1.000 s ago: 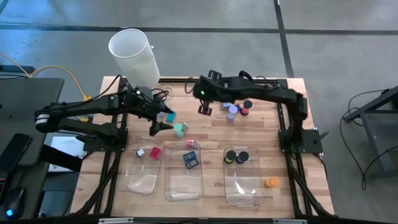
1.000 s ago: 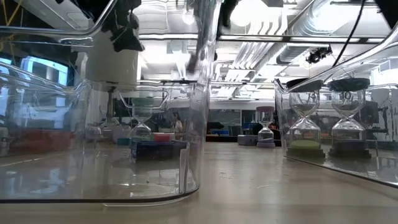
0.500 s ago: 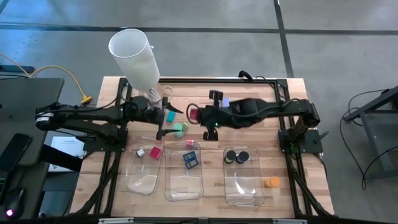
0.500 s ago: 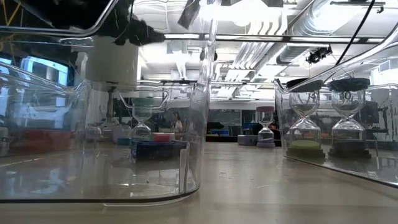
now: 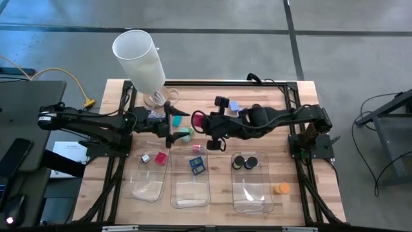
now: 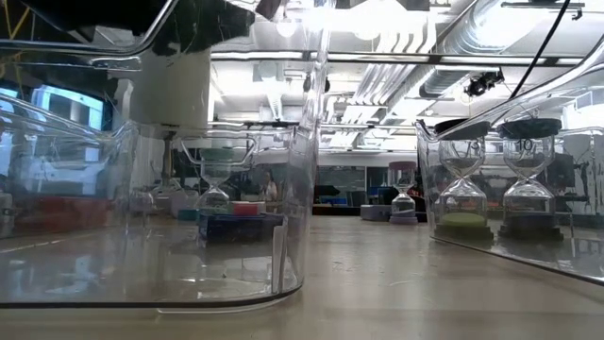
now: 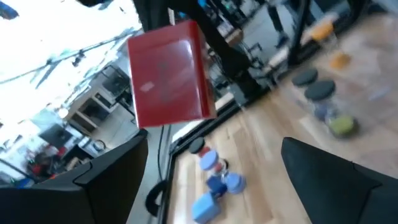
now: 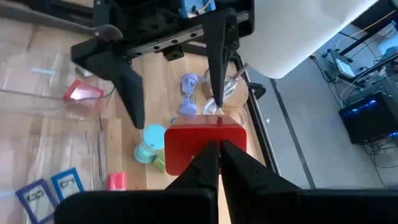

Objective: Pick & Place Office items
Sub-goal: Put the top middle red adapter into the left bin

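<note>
R gripper [image 5: 201,120] hangs over the table's middle, just far of the centre clear tray [image 5: 190,179], fingers pinching a red block [image 5: 199,119] by one edge and holding it clear of the wood; its wrist view shows the block [image 8: 205,147] clamped between two nearly closed fingertips [image 8: 207,163]. L gripper [image 5: 168,124] sits just left of it, fingers spread wide & holding nothing; in the L wrist view the red block [image 7: 170,73] floats between the open fingers [image 7: 109,180], so this looks like a hand-over or face-off, the R arm offering the block toward the L side, prob. because the left tray [image 5: 150,175], which already has a red piece [image 5: 161,157], is on the L arm's side. Teal/green hourglass-like pieces [image 5: 186,134] lie on the wood between the grippers and the trays. Centre tray holds blue digital timers, right tray [image 5: 251,182] two dark-ended hourglasses; an orange-ended hourglass [image 5: 281,188] sits just right of that tray. More pieces, blue & purple, lie at the far side near the R arm [image 5: 234,107]. Tall white cylinder [image 5: 138,59] stands far left. Sorting seems partway, several items left loose
</note>
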Tool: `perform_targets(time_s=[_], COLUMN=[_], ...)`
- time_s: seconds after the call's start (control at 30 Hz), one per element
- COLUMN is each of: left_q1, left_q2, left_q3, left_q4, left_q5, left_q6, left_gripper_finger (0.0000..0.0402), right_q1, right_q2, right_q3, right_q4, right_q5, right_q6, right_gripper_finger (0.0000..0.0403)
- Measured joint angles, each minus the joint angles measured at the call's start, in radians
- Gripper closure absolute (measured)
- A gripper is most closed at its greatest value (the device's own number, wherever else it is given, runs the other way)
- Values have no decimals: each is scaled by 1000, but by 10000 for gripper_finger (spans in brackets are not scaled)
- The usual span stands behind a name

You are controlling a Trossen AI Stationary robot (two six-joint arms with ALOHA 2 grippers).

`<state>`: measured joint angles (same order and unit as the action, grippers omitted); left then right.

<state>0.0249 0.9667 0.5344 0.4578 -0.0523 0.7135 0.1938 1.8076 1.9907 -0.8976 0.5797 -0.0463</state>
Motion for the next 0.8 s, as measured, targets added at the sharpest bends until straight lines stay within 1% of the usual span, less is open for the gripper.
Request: perform_targets(time_s=[0.2, 0.47, 0.57, 0.6, 0.7, 0.8], left_q1=[-9, -9, -9, -9, -2, 17], left_q2=[0, 0, 0, 0, 0, 0], left_q3=[0, 0, 0, 0, 0, 0], left_q4=[1, 0, 2, 12, 62, 84], left_q5=[-2, -2, -2, -2, 7, 87], left_q6=[-164, -287, -361, -395, -563, -724], left_gripper_finger=[39, 39, 39, 39, 39, 39], right_q1=[-6, -6, -2, 0, 8, 10], right_q2=[0, 0, 0, 0, 0, 0], right_q3=[0, 0, 0, 0, 0, 0], right_q4=[22, 41, 38, 39, 43, 64], right_q5=[3, 6, 6, 6, 2, -2], right_q6=[0, -10, -31, -38, -71, -99], right_gripper_finger=[400, 400, 400, 400, 400, 400])
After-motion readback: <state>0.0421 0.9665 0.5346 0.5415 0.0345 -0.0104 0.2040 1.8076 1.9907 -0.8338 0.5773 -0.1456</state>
